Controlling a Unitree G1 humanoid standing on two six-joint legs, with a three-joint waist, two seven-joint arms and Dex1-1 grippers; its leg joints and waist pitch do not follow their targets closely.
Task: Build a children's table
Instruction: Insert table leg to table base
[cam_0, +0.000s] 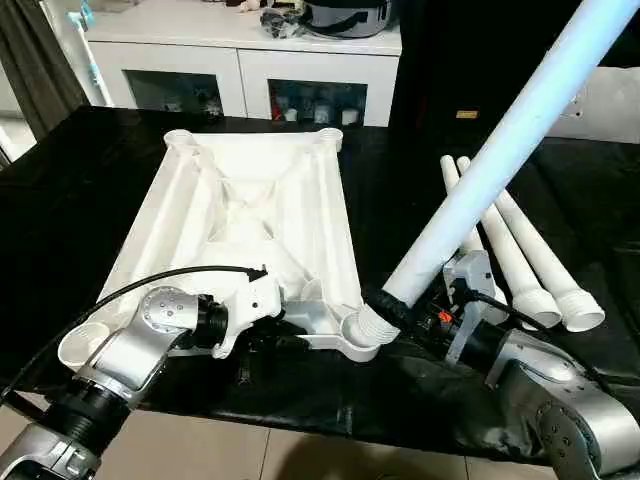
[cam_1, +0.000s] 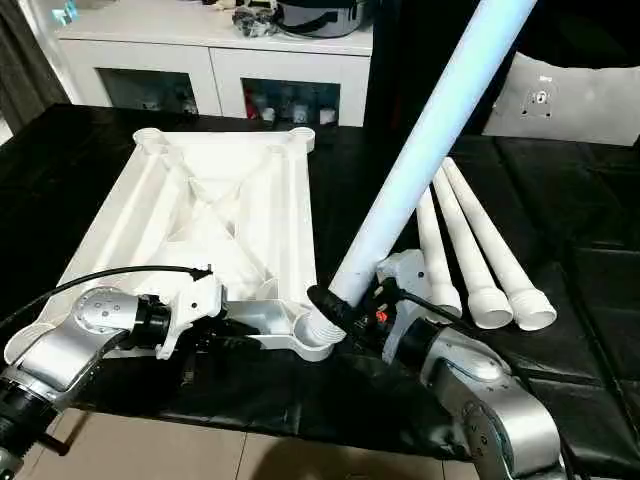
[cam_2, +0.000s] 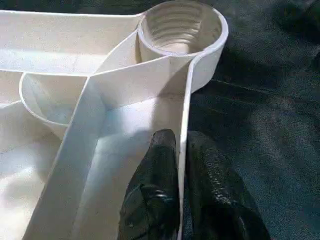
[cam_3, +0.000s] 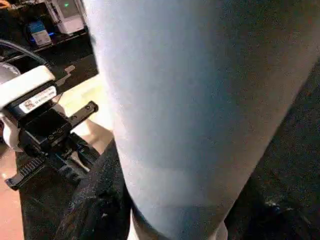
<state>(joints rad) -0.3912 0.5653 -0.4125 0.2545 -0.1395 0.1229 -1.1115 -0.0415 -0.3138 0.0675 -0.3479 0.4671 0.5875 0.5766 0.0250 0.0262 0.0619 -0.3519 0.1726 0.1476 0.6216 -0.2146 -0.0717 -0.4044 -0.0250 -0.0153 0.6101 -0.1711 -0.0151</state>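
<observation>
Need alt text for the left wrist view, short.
The left gripper is shut on the thin outer rim wall of the upside-down white table top, one black finger on each side. Past the fingers stands a round, ridged corner socket, empty, with black cloth beside the rim.

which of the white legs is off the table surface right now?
The long white tubular plastic leg gripped by the right pincer, tilted up at the tabletop's near-right corner socket. Three others lie flat on the black cloth.

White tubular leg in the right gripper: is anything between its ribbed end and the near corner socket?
Nothing visible blocks it. The white tubular leg, held by the right gripper, has its ribbed end at the round corner socket of the white plastic tabletop. The left gripper pinches the rim beside it.
</observation>
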